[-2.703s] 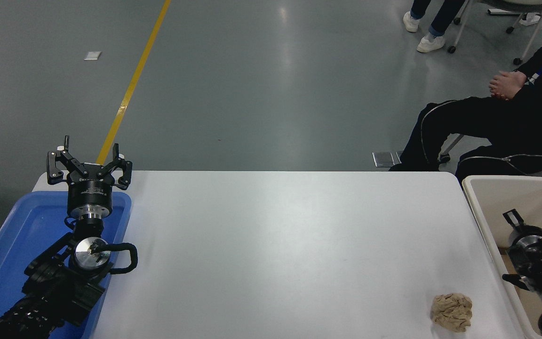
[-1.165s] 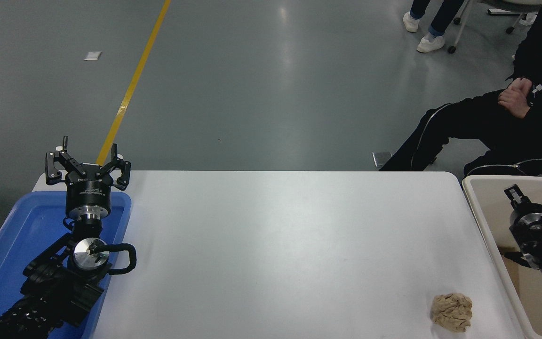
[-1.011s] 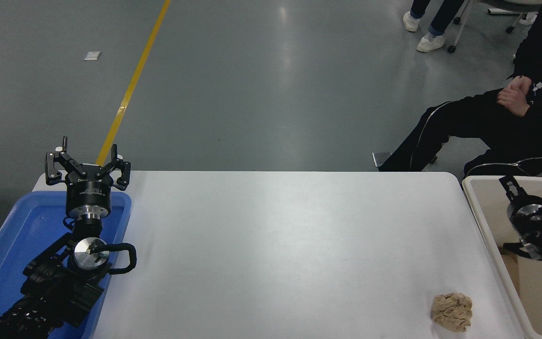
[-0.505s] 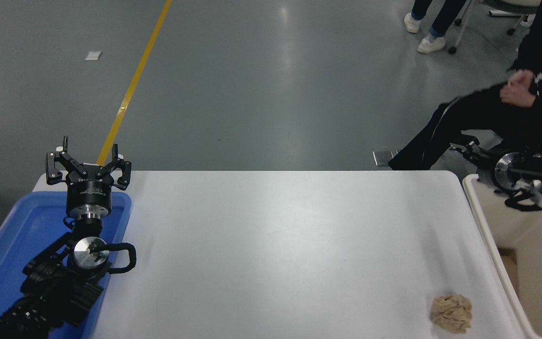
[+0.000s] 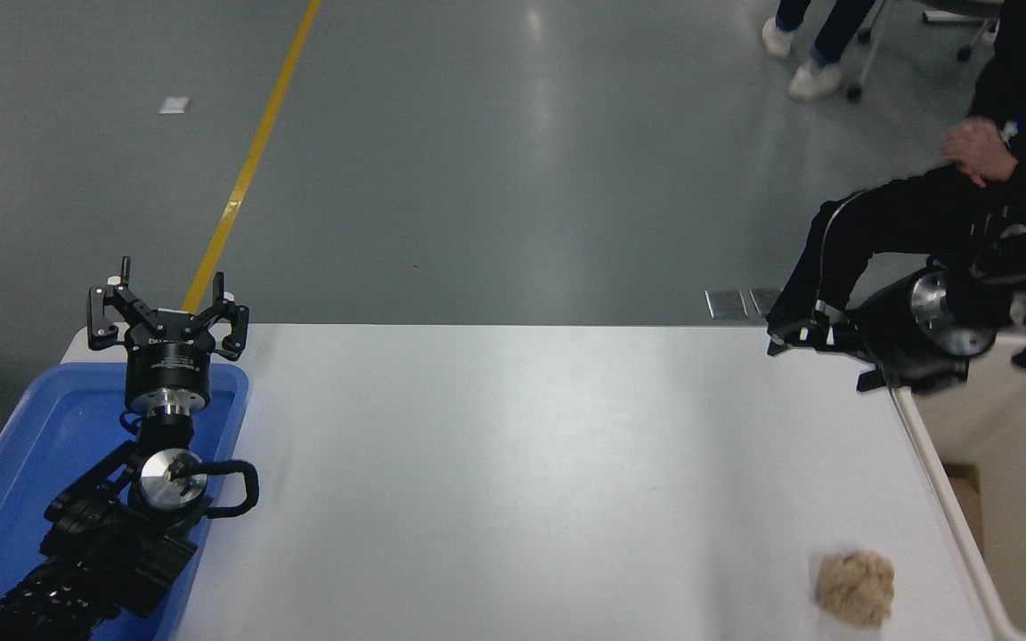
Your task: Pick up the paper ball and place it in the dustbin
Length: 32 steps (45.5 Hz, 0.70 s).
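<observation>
Now reaching | right claw high over bench far-right edge, blurred, cannot tell its spread | paper ball near-right, just beside dustbin | advice: drop nearer, straddle wad, squeeze gently | left claw parked, spread.
</observation>
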Each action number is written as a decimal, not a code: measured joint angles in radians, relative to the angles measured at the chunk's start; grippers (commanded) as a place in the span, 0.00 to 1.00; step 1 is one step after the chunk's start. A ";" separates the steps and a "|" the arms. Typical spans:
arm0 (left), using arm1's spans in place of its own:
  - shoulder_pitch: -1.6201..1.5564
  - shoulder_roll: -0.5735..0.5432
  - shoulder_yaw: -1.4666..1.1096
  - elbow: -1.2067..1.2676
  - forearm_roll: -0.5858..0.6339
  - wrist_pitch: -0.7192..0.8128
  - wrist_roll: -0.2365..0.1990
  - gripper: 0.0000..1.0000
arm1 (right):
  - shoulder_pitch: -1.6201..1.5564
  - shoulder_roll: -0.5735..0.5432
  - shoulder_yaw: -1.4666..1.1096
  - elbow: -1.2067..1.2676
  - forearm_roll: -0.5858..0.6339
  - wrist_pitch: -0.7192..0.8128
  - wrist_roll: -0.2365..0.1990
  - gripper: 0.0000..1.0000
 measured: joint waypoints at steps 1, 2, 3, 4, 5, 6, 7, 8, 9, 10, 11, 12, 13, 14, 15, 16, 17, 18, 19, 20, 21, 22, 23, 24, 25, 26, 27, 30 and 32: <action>0.000 0.000 0.000 0.000 0.000 0.000 0.000 0.99 | 0.023 0.002 -0.005 0.011 -0.005 0.029 0.000 1.00; 0.000 0.000 0.000 0.000 0.000 0.000 0.000 0.99 | 0.038 0.003 -0.007 0.017 -0.007 0.046 0.000 1.00; 0.000 0.000 0.000 0.000 0.000 0.000 0.000 0.99 | 0.053 0.004 -0.010 0.023 -0.010 0.063 0.000 1.00; 0.000 0.000 0.000 0.000 0.000 0.000 0.000 0.99 | 0.074 0.005 -0.014 0.031 -0.013 0.089 0.000 1.00; 0.000 0.000 0.000 0.000 0.000 0.000 0.000 0.99 | 0.089 0.006 -0.015 0.035 -0.015 0.105 0.000 1.00; 0.000 0.000 0.000 0.000 0.000 0.000 0.000 0.99 | 0.103 0.006 -0.017 0.040 -0.017 0.120 0.000 1.00; 0.000 0.000 0.000 0.000 0.000 0.000 0.000 0.99 | 0.116 0.007 -0.018 0.044 -0.019 0.137 0.000 1.00; 0.000 0.000 0.000 0.000 0.000 0.000 0.000 0.99 | 0.134 0.007 -0.020 0.049 -0.020 0.158 0.000 1.00; 0.000 0.000 0.000 0.000 0.000 0.000 0.000 0.99 | 0.145 0.007 -0.021 0.052 -0.022 0.170 0.000 1.00; 0.000 0.000 0.000 0.000 0.000 0.000 0.000 0.99 | 0.154 0.007 -0.021 0.055 -0.023 0.180 0.000 1.00; 0.000 0.000 0.000 0.000 0.000 0.000 0.000 0.99 | 0.162 0.006 -0.023 0.058 -0.024 0.192 0.000 1.00; 0.000 0.000 0.000 0.000 0.000 0.000 0.000 0.99 | 0.173 0.005 -0.024 0.061 -0.025 0.206 0.000 1.00; 0.000 0.000 0.000 0.000 0.000 0.000 0.000 0.99 | 0.179 0.004 -0.025 0.063 -0.026 0.214 0.000 1.00; 0.000 0.000 0.000 0.000 0.000 0.000 0.000 0.99 | 0.183 0.002 -0.027 0.065 -0.027 0.220 0.000 1.00; 0.000 0.000 0.000 0.000 0.000 0.000 0.000 0.99 | 0.188 -0.002 -0.029 0.067 -0.028 0.229 0.000 1.00; 0.000 0.000 0.000 0.000 0.000 0.000 0.000 0.99 | 0.190 -0.006 -0.031 0.069 -0.029 0.235 0.000 1.00; 0.000 0.000 0.000 0.000 0.000 0.000 0.000 0.99 | 0.191 -0.010 -0.033 0.070 -0.030 0.239 0.000 1.00; 0.000 0.000 0.000 0.000 0.000 0.000 0.000 0.99 | 0.190 -0.017 -0.036 0.072 -0.032 0.244 -0.001 1.00; 0.000 0.000 0.000 0.000 0.000 0.000 0.000 0.99 | 0.187 -0.026 -0.041 0.073 -0.034 0.247 -0.003 1.00; 0.000 0.000 0.000 0.000 0.000 0.000 0.000 0.99 | 0.184 -0.031 -0.045 0.074 -0.036 0.248 -0.004 1.00; 0.000 0.000 0.000 0.000 0.000 0.000 0.000 0.99 | 0.181 -0.035 -0.049 0.075 -0.036 0.248 -0.004 1.00; 0.000 0.000 0.000 0.000 0.000 0.000 0.000 0.99 | 0.176 -0.040 -0.054 0.075 -0.037 0.246 -0.004 1.00; 0.000 0.000 0.000 0.000 0.000 0.000 0.000 0.99 | 0.166 -0.047 -0.065 0.077 -0.040 0.241 -0.005 1.00; 0.000 0.000 0.000 0.000 0.000 0.000 0.000 0.99 | 0.158 -0.052 -0.073 0.078 -0.042 0.237 -0.007 1.00; 0.000 0.000 0.000 0.000 0.000 0.000 0.000 0.99 | 0.151 -0.056 -0.080 0.078 -0.043 0.232 -0.007 1.00; 0.000 0.000 0.000 0.000 0.000 0.000 0.000 0.99 | 0.138 -0.063 -0.090 0.079 -0.044 0.222 -0.007 1.00; 0.000 0.000 0.000 0.000 0.000 0.000 0.000 0.99 | 0.128 -0.068 -0.096 0.079 -0.045 0.214 -0.007 1.00; 0.000 0.000 0.000 0.000 0.000 0.000 0.000 0.99 | 0.083 -0.087 -0.117 0.081 -0.050 0.179 -0.009 1.00; 0.000 0.000 0.000 0.000 0.000 0.000 0.000 0.99 | 0.055 -0.099 -0.127 0.081 -0.052 0.156 -0.010 1.00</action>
